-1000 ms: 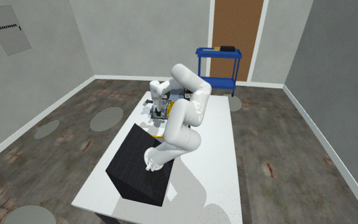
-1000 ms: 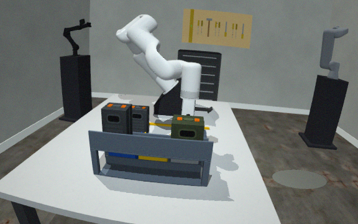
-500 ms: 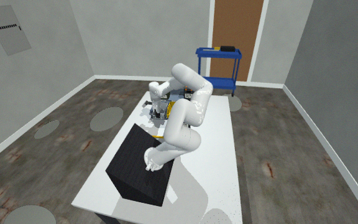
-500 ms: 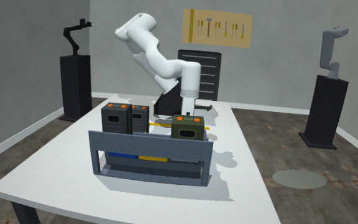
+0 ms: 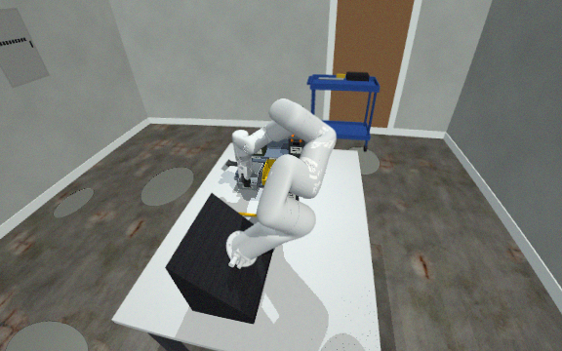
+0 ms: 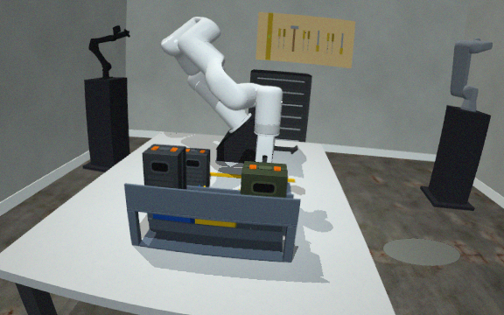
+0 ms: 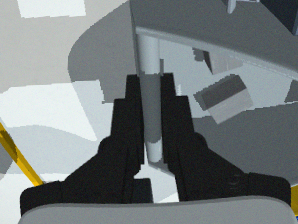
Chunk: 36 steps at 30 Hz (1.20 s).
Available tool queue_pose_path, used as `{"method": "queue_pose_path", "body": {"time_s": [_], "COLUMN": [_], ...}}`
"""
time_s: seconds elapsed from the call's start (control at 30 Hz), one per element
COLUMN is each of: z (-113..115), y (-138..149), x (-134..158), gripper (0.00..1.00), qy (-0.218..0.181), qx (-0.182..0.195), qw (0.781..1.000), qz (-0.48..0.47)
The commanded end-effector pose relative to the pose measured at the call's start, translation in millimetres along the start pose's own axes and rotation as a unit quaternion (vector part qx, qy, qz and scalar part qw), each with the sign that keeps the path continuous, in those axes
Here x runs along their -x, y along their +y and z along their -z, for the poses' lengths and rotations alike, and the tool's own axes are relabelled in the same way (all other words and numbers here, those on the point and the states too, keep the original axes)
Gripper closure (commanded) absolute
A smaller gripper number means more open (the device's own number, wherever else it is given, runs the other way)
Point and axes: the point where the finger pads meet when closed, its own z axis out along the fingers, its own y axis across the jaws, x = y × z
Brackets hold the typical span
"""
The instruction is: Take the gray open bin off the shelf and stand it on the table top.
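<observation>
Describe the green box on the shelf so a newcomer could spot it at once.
A gray shelf unit stands on the white table. At the right end of its top sits the olive green box with orange tabs; the dark gray boxes to its left are taller.

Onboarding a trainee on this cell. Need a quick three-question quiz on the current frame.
1. True or false: the black two-finger gripper is open and empty.
2. How many orange-tabbed boxes stand on the gray-blue shelf unit? A two, B three, C five.
3. Fill in: beside the blue bin front sits a ____ one.
Key: 1 false, shut on the gray open bin; 2 B; 3 yellow bin front.
</observation>
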Motion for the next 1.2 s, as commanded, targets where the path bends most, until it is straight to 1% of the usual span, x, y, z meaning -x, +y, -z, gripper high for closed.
{"method": "queue_pose_path", "body": {"time_s": [0.0,0.4,0.57,0.97,1.13,1.17], "z": [1.4,1.4,1.3,1.3,1.0,1.0], "y": [-21.6,-21.6,-51.3,-51.3,-95.8,-95.8], "x": [-0.5,-0.5,-0.5,-0.5,-0.5,-0.5], "gripper": [1.00,1.00,1.00,1.00,1.00,1.00], "qy": [0.001,0.001,0.001,0.001,0.001,0.001], "qx": [0.002,0.002,0.001,0.001,0.001,0.001], "qw": [1.000,1.000,1.000,1.000,1.000,1.000], "qz": [0.000,0.000,0.001,0.001,0.001,0.001]}}
